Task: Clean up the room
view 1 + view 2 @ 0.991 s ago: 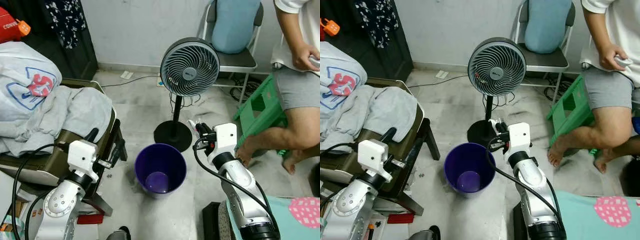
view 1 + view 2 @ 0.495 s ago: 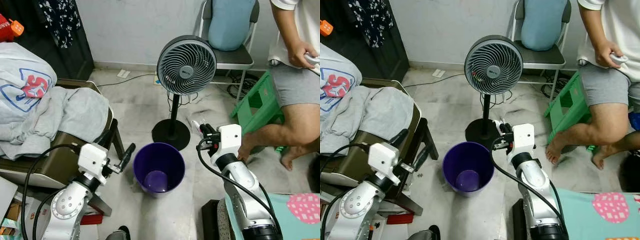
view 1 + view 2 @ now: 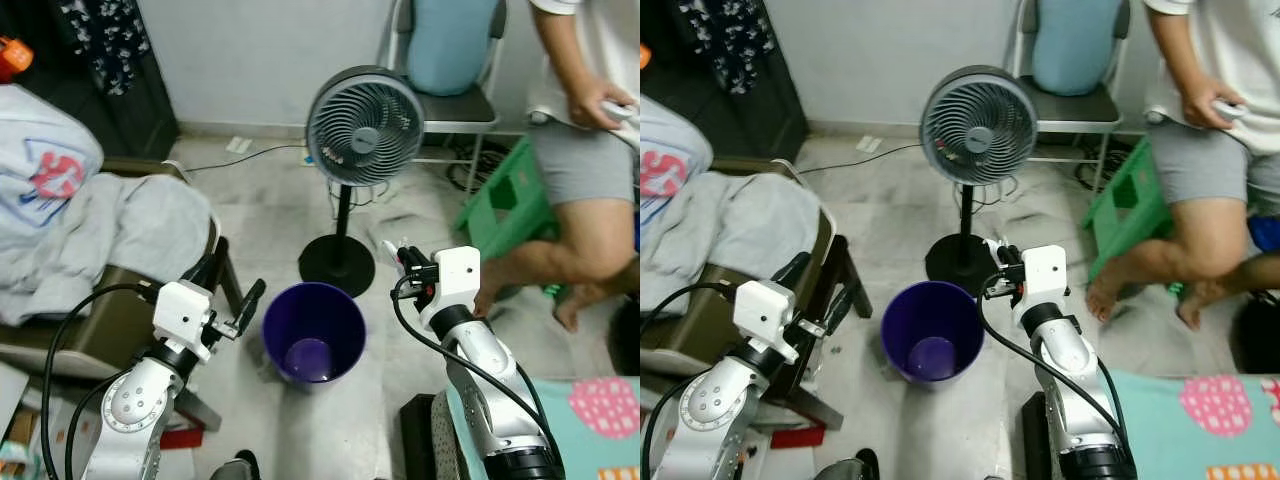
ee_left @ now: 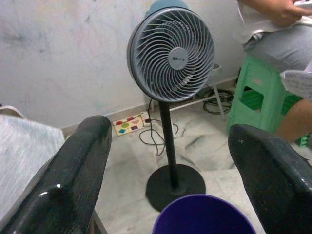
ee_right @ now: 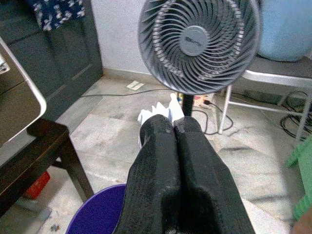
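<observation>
pinching a white paper scrap (image 5: pixel 157 111) between closed fingers, the right gripper (image 3: pixel 405 265) hovers just beside the purple bin's (image 3: pixel 315 305) right rim.

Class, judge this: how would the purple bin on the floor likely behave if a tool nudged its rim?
The purple bin looks like thin plastic and nearly empty, so probably light and would slide on the smooth tiles. Its open, tapering shape suggests a high push might tip it.

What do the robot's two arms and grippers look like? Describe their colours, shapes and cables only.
Both arms are silver metal with rounded joints and ridged segments. Each wrist carries a white boxy housing, and a thick black cable loops along each arm. The left gripper and the right gripper each end in two long black fingers with a rounded surface.
</observation>
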### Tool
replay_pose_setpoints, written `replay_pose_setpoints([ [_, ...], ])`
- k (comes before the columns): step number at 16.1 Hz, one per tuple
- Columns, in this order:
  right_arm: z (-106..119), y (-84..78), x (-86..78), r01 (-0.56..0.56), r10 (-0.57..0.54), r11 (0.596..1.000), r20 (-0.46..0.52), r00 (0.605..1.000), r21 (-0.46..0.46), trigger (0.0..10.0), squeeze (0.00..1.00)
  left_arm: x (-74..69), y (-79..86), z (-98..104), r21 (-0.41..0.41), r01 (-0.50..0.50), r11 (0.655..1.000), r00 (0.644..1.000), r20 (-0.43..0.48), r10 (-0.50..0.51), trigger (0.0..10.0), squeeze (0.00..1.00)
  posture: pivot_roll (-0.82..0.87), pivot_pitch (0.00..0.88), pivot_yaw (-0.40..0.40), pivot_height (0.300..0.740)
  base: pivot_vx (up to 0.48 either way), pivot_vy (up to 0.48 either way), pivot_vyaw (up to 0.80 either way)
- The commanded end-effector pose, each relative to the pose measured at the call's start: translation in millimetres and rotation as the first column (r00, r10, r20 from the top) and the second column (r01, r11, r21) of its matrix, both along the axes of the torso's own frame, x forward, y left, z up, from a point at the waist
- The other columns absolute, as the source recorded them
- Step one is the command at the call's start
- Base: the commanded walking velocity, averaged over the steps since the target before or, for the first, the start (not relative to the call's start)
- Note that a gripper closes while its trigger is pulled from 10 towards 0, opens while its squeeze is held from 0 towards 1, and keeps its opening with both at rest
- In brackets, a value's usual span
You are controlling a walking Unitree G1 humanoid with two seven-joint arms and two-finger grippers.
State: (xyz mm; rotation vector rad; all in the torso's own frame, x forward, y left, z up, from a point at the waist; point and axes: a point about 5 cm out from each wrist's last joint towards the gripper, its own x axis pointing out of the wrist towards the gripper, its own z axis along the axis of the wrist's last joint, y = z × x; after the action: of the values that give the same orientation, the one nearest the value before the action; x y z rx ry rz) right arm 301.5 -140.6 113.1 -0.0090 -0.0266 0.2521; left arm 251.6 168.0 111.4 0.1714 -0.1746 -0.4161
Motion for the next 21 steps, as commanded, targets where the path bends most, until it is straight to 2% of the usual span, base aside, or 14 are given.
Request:
replay_pose_setpoints([
  [1, 0.1, 4.0, -0.4, -0.014, 0.014, 1.000, 0.002, 1.000, -0.006, 10.0, 0.00, -3.9, 0.2, -5.9, -0.001, 0.019, 1.000, 0.999, -0.037, -0.019, 10.0, 0.00, -0.03, 0.171, -0.022, 0.740, 0.000, 0.000, 0.78],
  [3, -0.6, 3.3, -0.5, -0.006, 0.006, 1.000, -0.001, 1.000, -0.004, 10.0, 0.00, -3.6, -1.0, -6.3, -0.008, 0.035, 0.999, 0.999, -0.041, -0.036, 10.0, 0.00, -0.03, 0.171, -0.020, 0.740, 0.000, 0.000, 0.56],
  [7, -1.3, 3.8, -0.1, -0.008, 0.008, 1.000, -0.005, 1.000, 0.000, 10.0, 0.00, -4.1, -1.5, -6.7, -0.018, 0.047, 0.999, 0.998, -0.047, -0.048, 10.0, 0.00, -0.03, 0.171, -0.020, 0.740, 0.000, 0.000, 0.00],
  [21, 0.3, 8.1, -0.2, -0.042, 0.043, 0.999, 0.007, 0.999, -0.007, 10.0, 0.00, -4.1, -2.7, -8.9, -0.023, 0.054, 0.998, 0.996, -0.067, -0.056, 10.0, 0.00, -0.03, 0.178, -0.023, 0.740, 0.255, 0.000, 0.00],
])
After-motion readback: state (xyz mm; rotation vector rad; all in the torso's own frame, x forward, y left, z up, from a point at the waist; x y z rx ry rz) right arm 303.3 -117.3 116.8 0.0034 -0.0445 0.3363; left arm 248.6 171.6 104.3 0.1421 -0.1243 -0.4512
